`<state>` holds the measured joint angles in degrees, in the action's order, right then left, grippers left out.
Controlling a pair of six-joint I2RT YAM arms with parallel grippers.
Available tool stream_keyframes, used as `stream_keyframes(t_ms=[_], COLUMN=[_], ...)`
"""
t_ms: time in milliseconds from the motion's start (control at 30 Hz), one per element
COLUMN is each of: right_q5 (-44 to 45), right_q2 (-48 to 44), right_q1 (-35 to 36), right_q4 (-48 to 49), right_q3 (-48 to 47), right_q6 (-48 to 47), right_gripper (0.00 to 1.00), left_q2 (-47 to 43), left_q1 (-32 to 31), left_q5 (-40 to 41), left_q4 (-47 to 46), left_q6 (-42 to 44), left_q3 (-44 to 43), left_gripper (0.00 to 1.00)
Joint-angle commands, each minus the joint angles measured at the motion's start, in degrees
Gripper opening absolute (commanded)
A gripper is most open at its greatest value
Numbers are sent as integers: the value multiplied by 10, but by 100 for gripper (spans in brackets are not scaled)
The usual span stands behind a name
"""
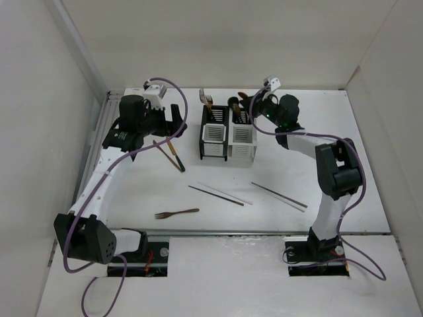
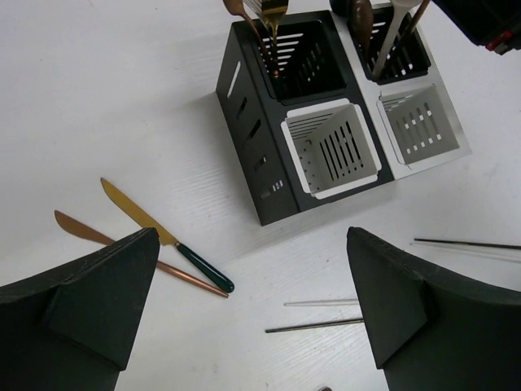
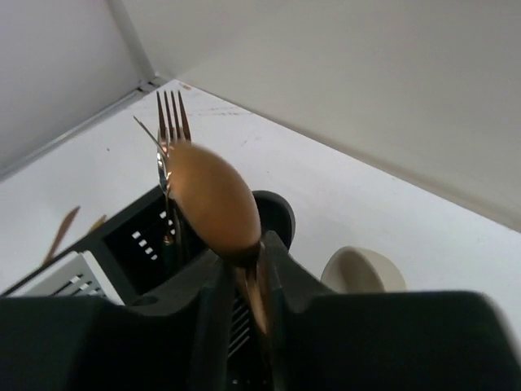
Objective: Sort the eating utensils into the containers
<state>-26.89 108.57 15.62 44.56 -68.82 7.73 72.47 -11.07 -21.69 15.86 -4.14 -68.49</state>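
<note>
The paired containers (image 1: 228,140) stand at the table's middle back; they also show in the left wrist view (image 2: 269,155). A fork (image 1: 207,101) and other utensils stand in their rear slots. My right gripper (image 1: 254,104) hovers over the right caddy's rear slot, opening around a copper spoon (image 3: 216,199) held bowl up between the fingers of the right gripper (image 3: 248,277). My left gripper (image 1: 168,124) is open and empty, its fingers (image 2: 98,301) spread above the table left of the containers. A gold knife (image 2: 163,236) and a copper utensil (image 2: 138,252) lie below it.
Two chopstick pairs (image 1: 218,193) (image 1: 279,196) and a dark brown fork (image 1: 177,213) lie in front of the containers. Chopstick ends (image 2: 317,324) show between my left fingers. A white spoon bowl (image 3: 362,273) and a gold fork (image 3: 169,122) stand near the held spoon. White walls enclose the table.
</note>
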Motion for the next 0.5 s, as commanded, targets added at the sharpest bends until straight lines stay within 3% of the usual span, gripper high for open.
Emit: stream_keyframes(t_ms=[0, 33, 133, 167, 333, 467], right_q5=[-28, -33, -40, -40, -34, 10], right_q2=[0, 5, -1, -12, -77, -183], right_q1=[5, 5, 5, 5, -13, -13], right_q4=[63, 37, 28, 28, 28, -37], right_q3=[-10, -17, -4, 4, 59, 71], right_q6=[4, 4, 4, 4, 4, -23], right_gripper=[29, 43, 50, 58, 69, 78], left_q2=[-11, -11, -6, -6, -6, -11], left_q1=[5, 5, 11, 11, 21, 27], left_q5=[9, 9, 9, 9, 16, 51], left_q4=[-9, -9, -9, -9, -9, -20], left_q6=[-7, -7, -12, -12, -12, -28], left_q3=[5, 5, 5, 5, 10, 29], left_gripper=[100, 100, 100, 100, 100, 100])
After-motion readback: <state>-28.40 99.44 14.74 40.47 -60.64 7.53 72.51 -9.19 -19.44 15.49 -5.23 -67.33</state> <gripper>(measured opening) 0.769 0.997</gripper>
